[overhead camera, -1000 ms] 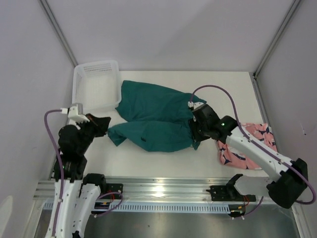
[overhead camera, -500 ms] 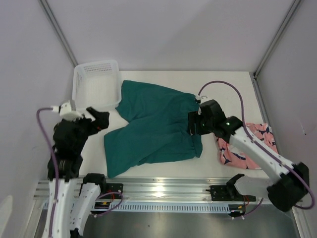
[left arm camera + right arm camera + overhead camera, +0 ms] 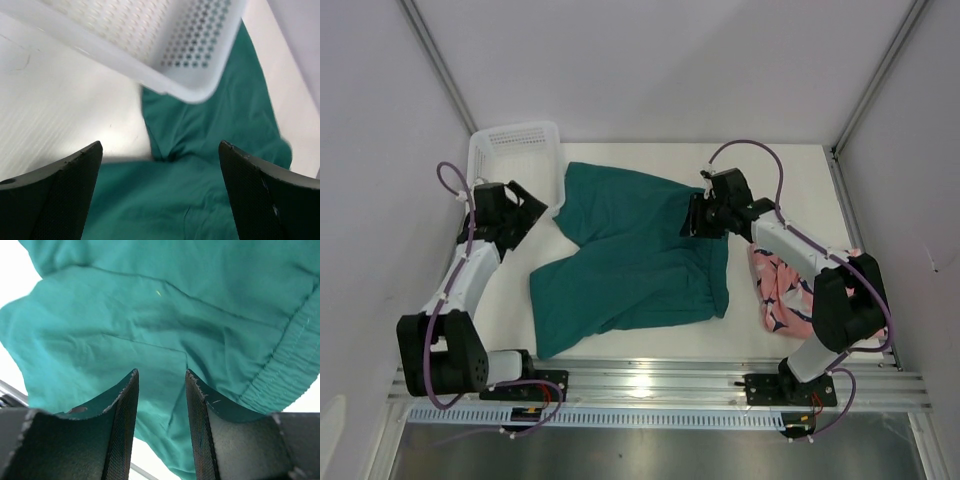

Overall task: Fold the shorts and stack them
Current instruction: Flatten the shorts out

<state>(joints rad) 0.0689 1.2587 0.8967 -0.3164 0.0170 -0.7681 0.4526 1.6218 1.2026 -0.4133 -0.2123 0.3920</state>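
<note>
The dark teal shorts [image 3: 630, 250] lie spread flat mid-table, waistband to the right, both legs pointing left. My left gripper [image 3: 533, 213] hovers open beside the far leg, next to the basket; in the left wrist view its fingers [image 3: 52, 195] stand wide apart over the teal fabric [image 3: 200, 195], holding nothing. My right gripper [image 3: 693, 218] sits over the far end of the waistband; in the right wrist view its jaws [image 3: 161, 377] stand apart above the teal cloth [image 3: 150, 315] with nothing pinched. The salmon-pink shark-print shorts [image 3: 782, 295] lie crumpled at the right, partly under the right arm.
A white mesh basket [image 3: 510, 170] stands at the back left corner, its near rim [image 3: 150, 75] just beyond the left fingers. Walls close in on the left, back and right. The metal rail [image 3: 650, 385] runs along the near edge.
The left gripper opened and let go of the teal leg, then swung back toward the basket. The teal shorts spread out flat. The right gripper moved to the waistband's far end.
</note>
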